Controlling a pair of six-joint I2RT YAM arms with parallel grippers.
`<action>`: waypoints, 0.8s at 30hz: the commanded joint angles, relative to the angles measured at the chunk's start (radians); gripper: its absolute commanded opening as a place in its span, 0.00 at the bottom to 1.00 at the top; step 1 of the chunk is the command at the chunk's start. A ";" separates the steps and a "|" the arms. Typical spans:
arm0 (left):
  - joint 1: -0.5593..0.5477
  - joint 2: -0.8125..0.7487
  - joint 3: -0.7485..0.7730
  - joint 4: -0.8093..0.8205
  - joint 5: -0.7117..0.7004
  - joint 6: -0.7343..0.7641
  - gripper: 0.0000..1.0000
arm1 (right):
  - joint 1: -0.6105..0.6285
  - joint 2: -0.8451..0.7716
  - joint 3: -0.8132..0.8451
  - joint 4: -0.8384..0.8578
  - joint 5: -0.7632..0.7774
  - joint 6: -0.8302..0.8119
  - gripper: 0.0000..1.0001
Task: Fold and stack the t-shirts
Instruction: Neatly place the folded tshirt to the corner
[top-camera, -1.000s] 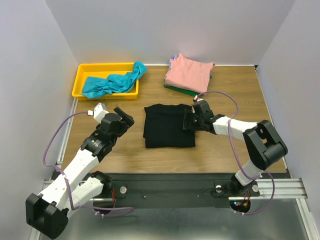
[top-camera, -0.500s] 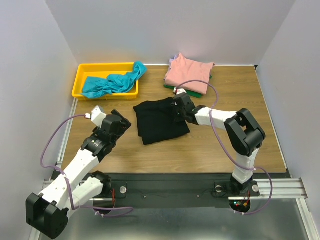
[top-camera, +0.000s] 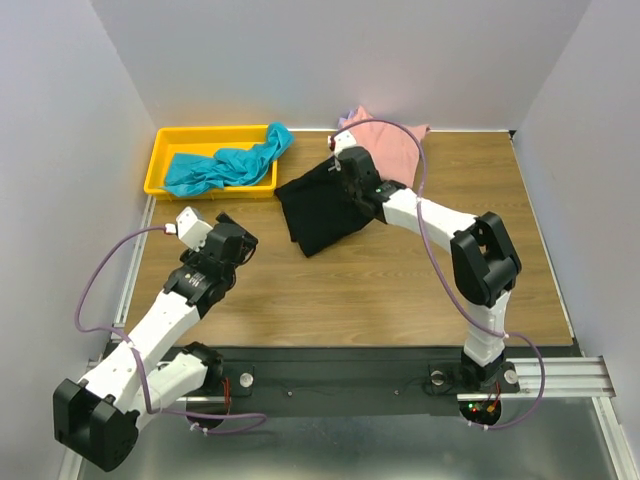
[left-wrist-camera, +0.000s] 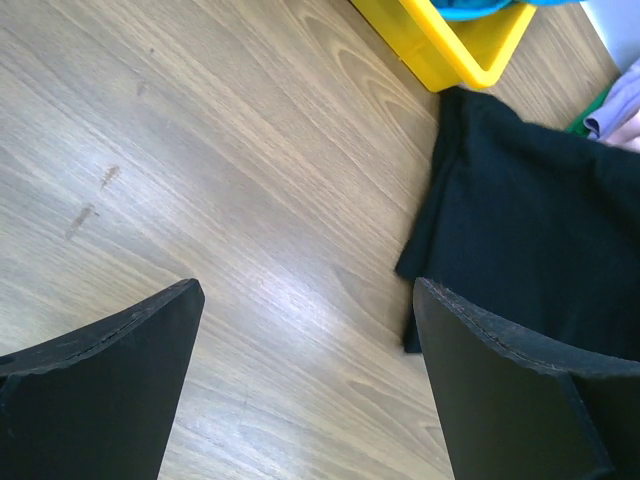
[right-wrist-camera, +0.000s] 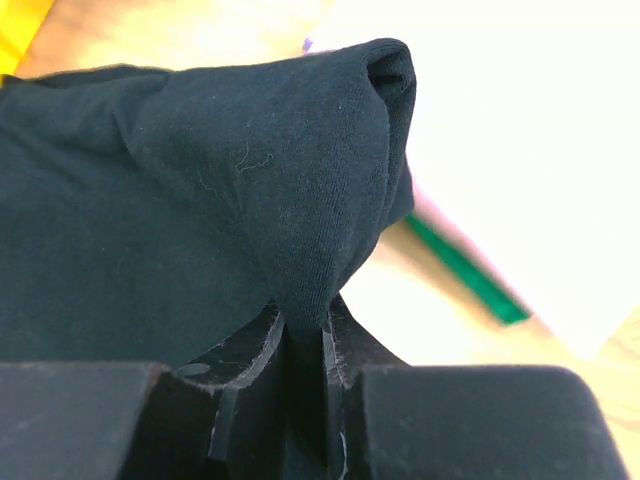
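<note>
A folded black t-shirt (top-camera: 318, 208) lies skewed at mid-table, its back corner lifted. My right gripper (top-camera: 341, 168) is shut on that corner; in the right wrist view the black cloth (right-wrist-camera: 200, 200) bunches up out of the closed right gripper (right-wrist-camera: 300, 322). Just behind sits a stack topped by a salmon-pink t-shirt (top-camera: 392, 146), with green (right-wrist-camera: 465, 265) and lavender edges (left-wrist-camera: 615, 105) beneath. A teal t-shirt (top-camera: 225, 166) is heaped in the yellow bin. My left gripper (top-camera: 236, 238) hangs open over bare wood, left of the black t-shirt (left-wrist-camera: 530, 220), nothing between its fingers (left-wrist-camera: 100, 390).
The yellow bin (top-camera: 157, 163) stands at the back left, its corner (left-wrist-camera: 460, 50) showing in the left wrist view. Grey walls close in the back and both sides. The right arm's cable (top-camera: 425, 205) loops over the table's right half.
The right gripper shut on the black t-shirt's right edge and carried it back and leftward toward the pink stack, turning the shirt. The left arm barely shifted.
</note>
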 joint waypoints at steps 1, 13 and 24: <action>0.003 0.010 0.057 -0.012 -0.076 -0.014 0.98 | -0.003 0.043 0.152 0.061 0.096 -0.061 0.00; 0.006 -0.019 0.061 0.003 -0.071 -0.010 0.98 | -0.072 0.201 0.562 0.026 0.203 -0.041 0.00; 0.008 -0.017 0.078 0.005 -0.063 0.001 0.98 | -0.154 0.287 0.803 0.017 0.162 0.172 0.00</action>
